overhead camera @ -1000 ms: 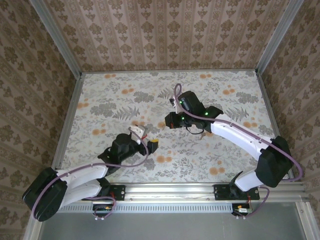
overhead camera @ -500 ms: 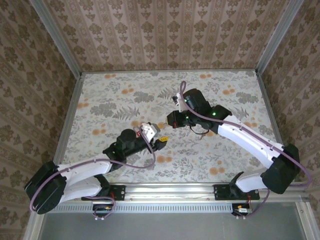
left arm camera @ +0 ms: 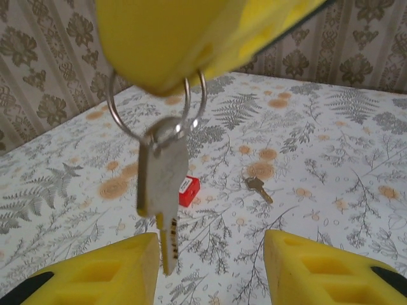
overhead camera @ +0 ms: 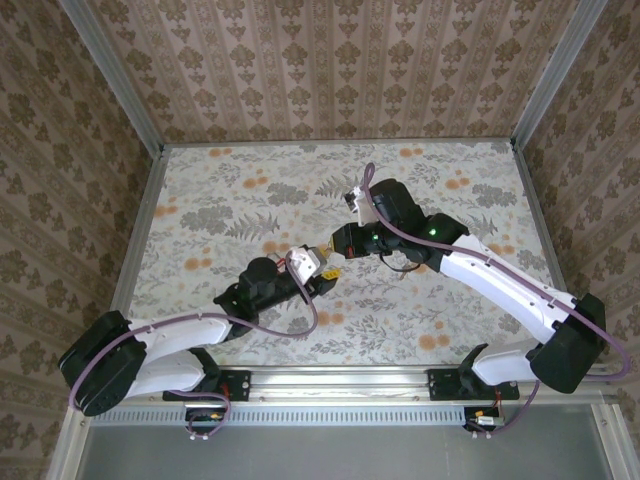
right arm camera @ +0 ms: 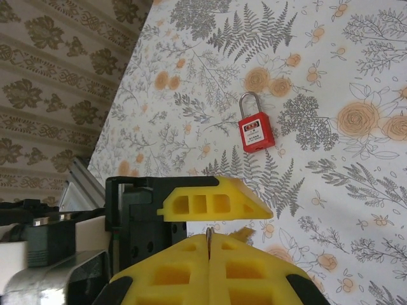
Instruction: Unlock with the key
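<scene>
**Key ring pinched in right gripper, padlock lying on table**

Top: left gripper (overhead camera: 325,274) and right gripper (overhead camera: 334,250) meet tip to tip near the middle of the floral table (overhead camera: 450,300). The left comes in from near-left, the right from near-right. Can't tell either gripper's state from here.

Left wrist: left fingers (left arm camera: 95,276) are about half open and closing, with a key in view between them. A yellow finger of the right gripper sits above, with the key ring (left arm camera: 156,105) hanging out of it. The hanging key (left arm camera: 162,184) dangles down beside 1 left finger. It may be 2 keys stacked; can't tell. On the table beyond lies the red padlock (left arm camera: 188,190), with 1 loose key (left arm camera: 257,188) just right of it, not touching.

Right wrist: right fingers (right arm camera: 172,276) are pressed together on a thin metal edge. 1 left finger sits just beyond them. The padlock lies flat farther out, and its shackle looks seated. The white label (right arm camera: 254,135) on its body is too small to read.
</scene>
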